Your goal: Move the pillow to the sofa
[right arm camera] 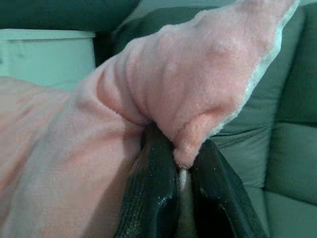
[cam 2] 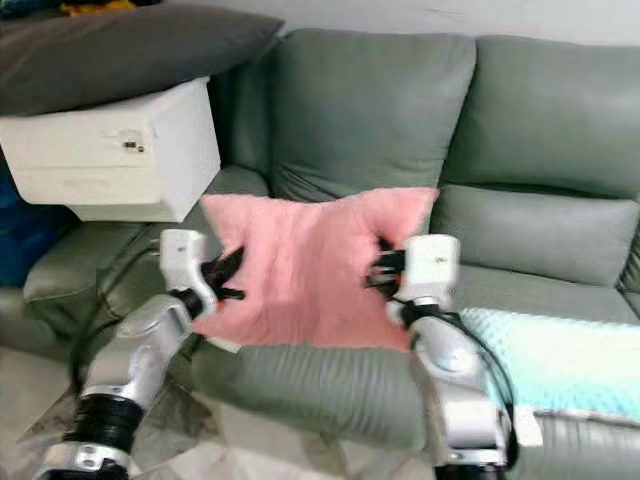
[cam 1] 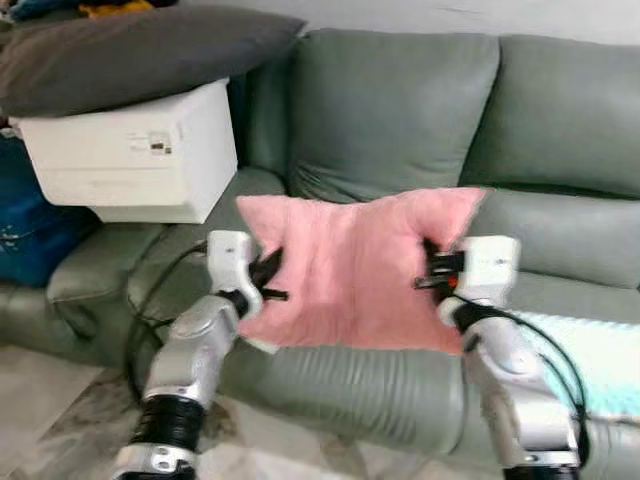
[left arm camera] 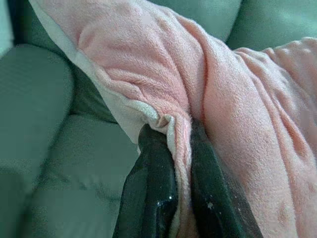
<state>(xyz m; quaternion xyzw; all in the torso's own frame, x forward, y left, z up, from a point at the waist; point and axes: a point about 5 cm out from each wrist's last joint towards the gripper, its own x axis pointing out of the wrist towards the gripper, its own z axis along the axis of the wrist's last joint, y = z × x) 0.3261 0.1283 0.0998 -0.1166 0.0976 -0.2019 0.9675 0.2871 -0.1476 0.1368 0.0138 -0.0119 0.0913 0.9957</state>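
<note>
Two grippers on the pink pillow (cam 1: 350, 275), one per side edge, so I'm carrying it stretched flat between the arms, not bunched. Left gripper (cam 1: 268, 285) is clamped on the pillow's left edge; its wrist view shows both black fingers (left arm camera: 151, 193) pinching a fold of fleece with the pale seam trim caught between them. Right gripper (cam 1: 428, 268) is clamped on the right edge the same way, a lump of fabric squeezed up between its fingers (right arm camera: 153, 193).

Pillow hangs in the air in front of the sofa (cam 1: 420, 110), over the front of the seat cushion, face toward me, not resting on it as far as I can tell. Two-point hold keeps it from sagging or swinging, makes sense for something this limp.

Materials: pillow is plush pink fleece, soft, creases deep at each pinch, roughly square, top corners pulled into points. Sofa is grey-green leather-look, smooth, padded back cushions, ribbed front panel below the seat.

On the sofa's left end: white box (cam 1: 135, 155) on the armrest, dark grey cushion (cam 1: 130, 50) on top of it. Pale mint throw (cam 1: 590, 360) lies on the seat at the right end.

My read: carry nearly done; lowering and release remain.
</note>
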